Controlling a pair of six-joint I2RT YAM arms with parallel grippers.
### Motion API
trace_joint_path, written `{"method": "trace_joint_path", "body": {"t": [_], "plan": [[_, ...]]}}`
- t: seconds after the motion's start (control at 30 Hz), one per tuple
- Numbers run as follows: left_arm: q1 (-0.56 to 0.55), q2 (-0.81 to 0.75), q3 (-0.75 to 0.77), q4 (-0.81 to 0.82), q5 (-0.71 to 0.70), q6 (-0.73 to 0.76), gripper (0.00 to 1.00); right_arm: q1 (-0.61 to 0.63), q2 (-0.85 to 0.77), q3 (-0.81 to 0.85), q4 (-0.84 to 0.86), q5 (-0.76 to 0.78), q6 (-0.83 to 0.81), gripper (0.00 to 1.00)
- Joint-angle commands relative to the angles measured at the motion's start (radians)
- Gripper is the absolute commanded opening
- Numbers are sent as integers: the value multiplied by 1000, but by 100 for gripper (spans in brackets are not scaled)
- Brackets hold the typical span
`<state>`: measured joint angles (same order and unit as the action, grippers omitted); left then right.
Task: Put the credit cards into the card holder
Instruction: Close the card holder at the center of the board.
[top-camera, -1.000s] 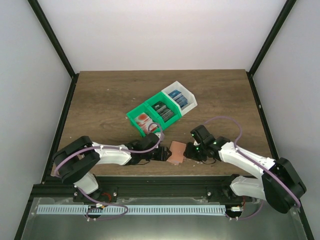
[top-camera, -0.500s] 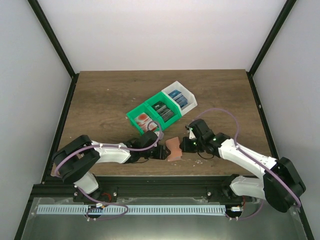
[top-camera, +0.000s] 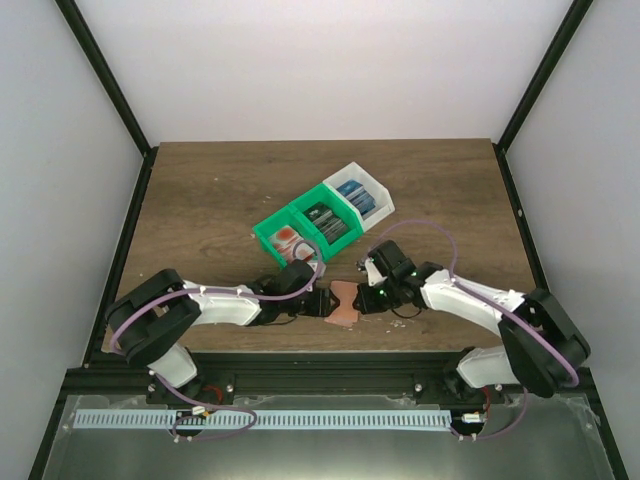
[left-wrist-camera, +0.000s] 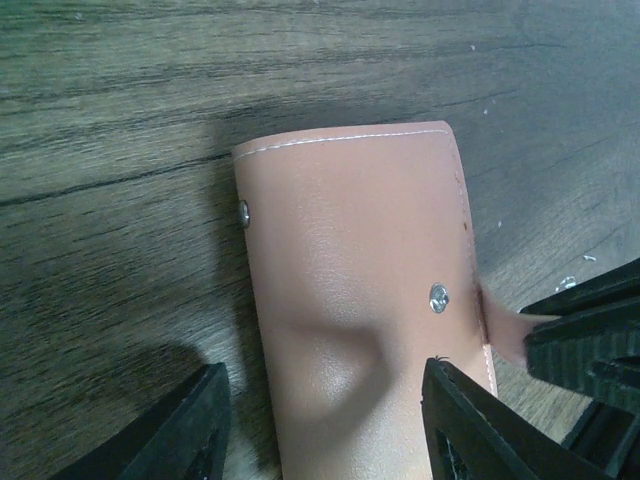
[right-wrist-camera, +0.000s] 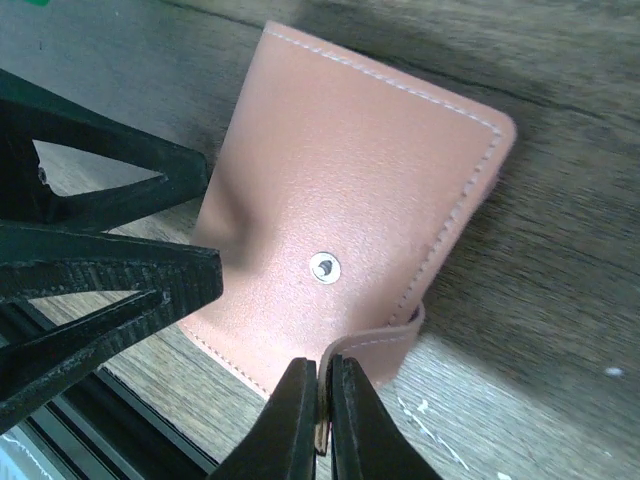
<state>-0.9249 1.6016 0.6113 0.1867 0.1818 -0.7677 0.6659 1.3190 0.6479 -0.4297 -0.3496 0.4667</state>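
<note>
The card holder (top-camera: 343, 303) is a salmon-orange wallet lying folded near the table's front edge. In the left wrist view my left gripper (left-wrist-camera: 325, 405) stands open over the card holder (left-wrist-camera: 355, 260), with one finger beside it on the wood and the other over its right part. My right gripper (right-wrist-camera: 322, 368) is shut on the card holder's snap tab (right-wrist-camera: 375, 345), which curls up off the card holder (right-wrist-camera: 350, 190). The credit cards sit in bins: red-and-white ones (top-camera: 289, 240), dark ones (top-camera: 325, 222) and blue ones (top-camera: 356, 195).
A green two-part bin (top-camera: 268, 236) and a white bin (top-camera: 381, 205) stand in a row just behind the grippers. The table's front edge and a black rail (top-camera: 300, 365) run close below the card holder. Both arms meet at the card holder from either side.
My right gripper has shut on the snap tab and moved left toward the card holder. The card holder shifted slightly left. The left gripper has barely moved.
</note>
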Motion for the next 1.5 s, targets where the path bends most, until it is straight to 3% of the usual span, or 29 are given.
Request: {"method": "trace_joint_path", "body": {"t": [0.0,0.17,0.4,0.67,0.93,1.1,1.2,1.33,1.47], "plan": [[7,31,-30,-17,-7,-24,53,17,50,41,64,-72,-25,1],[7,41,-37,-31,-23,-35,45,17,84,56,88,2,42,1],[8,41,-46,-43,-32,-41,41,18,60,44,97,87,179,1],[8,66,-46,-34,-22,-41,40,25,106,86,76,118,179,7],[7,80,-56,-28,-37,-52,31,30,181,141,67,78,136,8],[7,86,-59,-21,-39,-53,30,35,196,138,74,50,137,15],[7,84,-61,-20,-39,-54,30,37,187,150,45,107,166,19],[7,83,-66,-18,-42,-53,30,49,187,173,3,162,185,19],[8,88,-63,-16,-43,-54,30,60,200,174,10,146,191,11]]}}
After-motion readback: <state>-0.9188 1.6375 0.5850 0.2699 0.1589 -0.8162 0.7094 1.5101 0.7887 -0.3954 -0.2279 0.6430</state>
